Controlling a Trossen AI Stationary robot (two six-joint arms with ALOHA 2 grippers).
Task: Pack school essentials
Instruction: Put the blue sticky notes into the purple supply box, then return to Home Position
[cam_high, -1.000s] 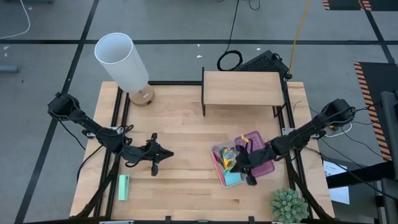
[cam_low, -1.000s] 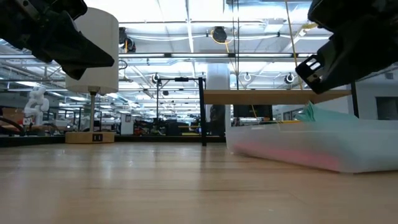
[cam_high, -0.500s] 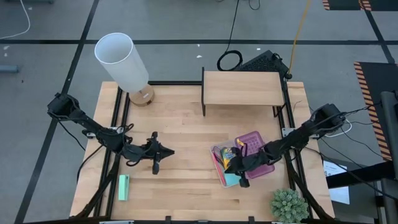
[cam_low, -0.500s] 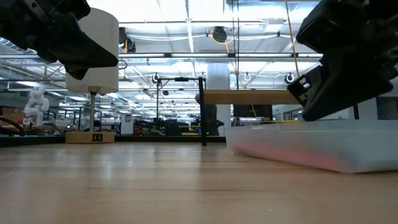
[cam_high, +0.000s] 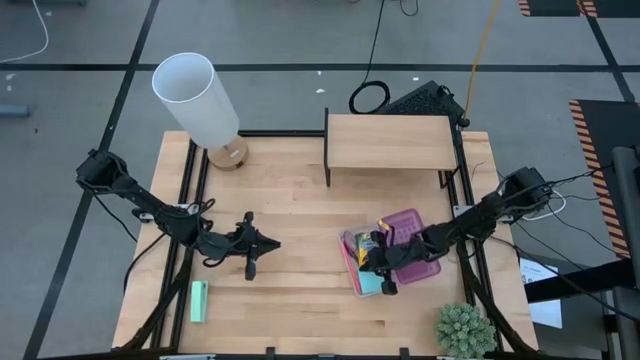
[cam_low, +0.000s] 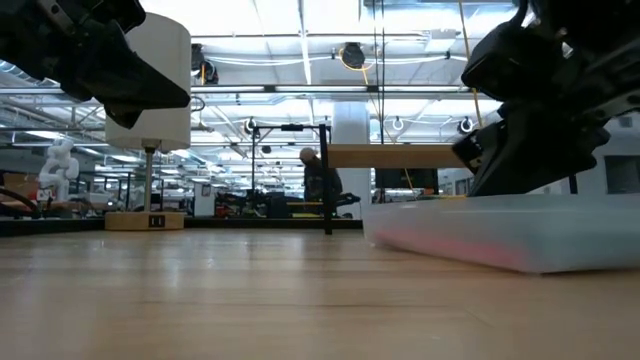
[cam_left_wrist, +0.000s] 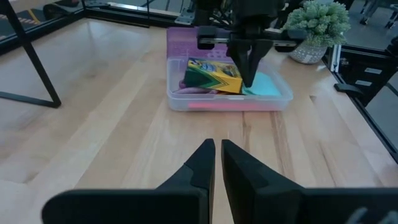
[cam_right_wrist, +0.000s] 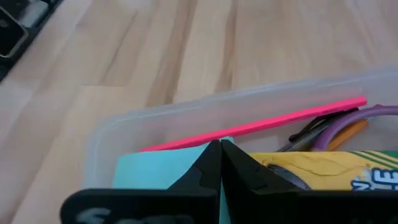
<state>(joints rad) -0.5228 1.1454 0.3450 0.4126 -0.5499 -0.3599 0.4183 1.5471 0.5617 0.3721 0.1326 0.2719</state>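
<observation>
Shifted a little toward the table's centre and dropped lower since a second ago: right tool (cam_high: 381, 276), now down inside the clear plastic box (cam_left_wrist: 273, 102) with the pink-purple lid (cam_high: 412, 226) folded back. Fingers pressed together, tips resting on the light-blue square note pad (cam_right_wrist: 163, 169), nothing visibly pinched between them. Just beside those tips, the yellow crayon box (cam_left_wrist: 214, 75); against the box's near wall, the pink pen (cam_right_wrist: 273, 122); at the far end, the purple-handled scissors (cam_right_wrist: 348, 122) with an orange pencil (cam_right_wrist: 350, 132) and what looks like a black pen (cam_right_wrist: 311, 129), partly hidden. Judged from this: note pad just set down or being pushed flat, most essentials already packed, lid not yet closed.

Left tool (cam_high: 249, 262) hovering over bare wood at the table's left half, fingers slightly open and empty, well apart from the box.

Pale wooden table (cam_high: 290, 200) with a white cylindrical lamp (cam_high: 194, 95) at the far left corner, a small wooden shelf (cam_high: 390, 142) at the far edge, a green potted plant (cam_high: 464, 330) at the near right corner, and a mint-green flat block (cam_high: 199, 301) near the left edge. Beyond, a large open workshop with bright ceiling lights and a person (cam_low: 316, 180) standing far off.
</observation>
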